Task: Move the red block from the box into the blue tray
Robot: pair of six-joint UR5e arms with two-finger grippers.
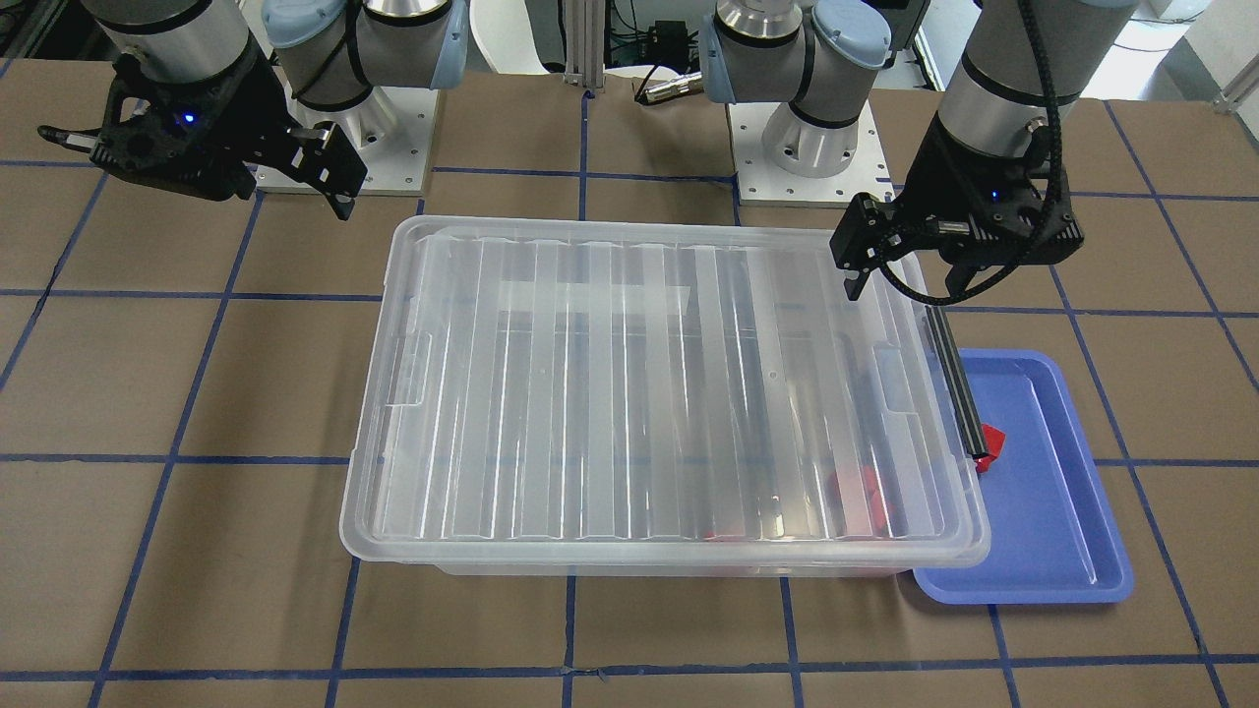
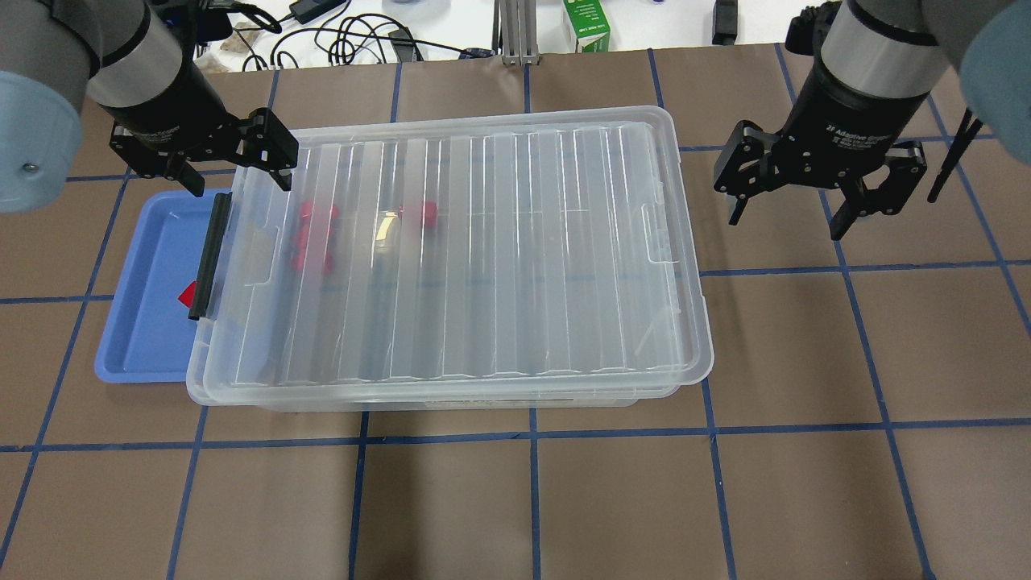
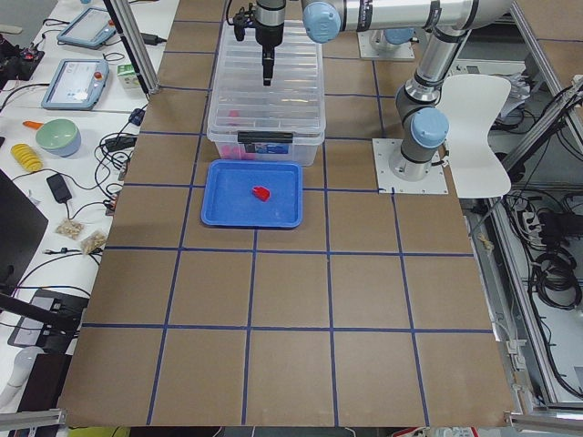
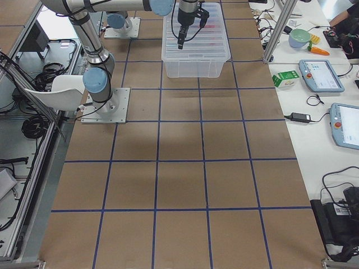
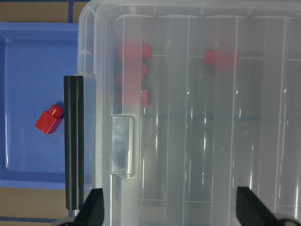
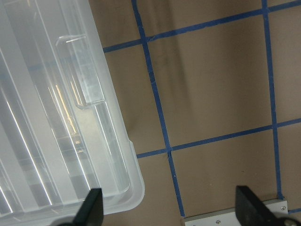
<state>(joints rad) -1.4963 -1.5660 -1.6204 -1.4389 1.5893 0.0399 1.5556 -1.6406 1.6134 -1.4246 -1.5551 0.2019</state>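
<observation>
**A:** How far along was the job?

**B:** Far left, one red block (image 5: pixel 48 120) lay inside the blue tray (image 2: pixel 137 338). It was clear of the rim and just beside the black bar (image 2: pixel 208 256) on the end of the box (image 2: pixel 403 401). I'd judge the placing itself was done.

**A:** And the box?

**B:** Its ribbed lid (image 2: pixel 499 242) was on. The other red blocks (image 2: pixel 314 234) showed dimly through it near the tray end. If more were wanted, that lid would have to come off first.

**A:** What about the left pincer?

**B:** The left pincer (image 2: pixel 238 173) hung above the lid's tray-side end with its jaws spread wide. It gripped nothing and touched nothing that I could see.

**A:** And the other one?

**B:** The right pincer (image 2: pixel 789 221) hovered over the brown surface (image 2: pixel 805 338) just past the box's opposite end. It was spread just as wide and was empty.
</observation>
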